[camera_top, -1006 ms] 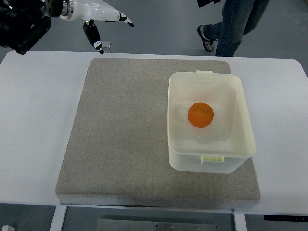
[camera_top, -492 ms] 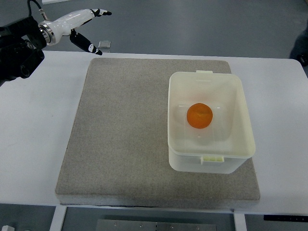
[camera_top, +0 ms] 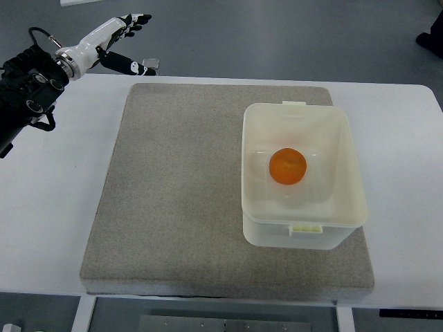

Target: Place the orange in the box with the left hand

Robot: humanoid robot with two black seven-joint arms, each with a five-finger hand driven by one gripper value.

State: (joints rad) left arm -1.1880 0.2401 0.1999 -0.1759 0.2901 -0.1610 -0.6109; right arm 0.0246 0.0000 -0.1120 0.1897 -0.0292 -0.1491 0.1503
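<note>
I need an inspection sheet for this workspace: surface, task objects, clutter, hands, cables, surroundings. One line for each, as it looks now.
Surface: white table with a grey mat lying flat on it.
Job's things: orange lies inside the open white box; the box stands on the mat's right part.
Clutter: a small pale object on the floor beyond the table's far edge; what it is cannot be told.
Hands: left hand at the top left, above the table's far corner, fingers spread, holding nothing; right hand not in view.
Cables: a black cable loops at the left wrist.
Surroundings: grey floor; a dark shoe at the top right edge.
</note>
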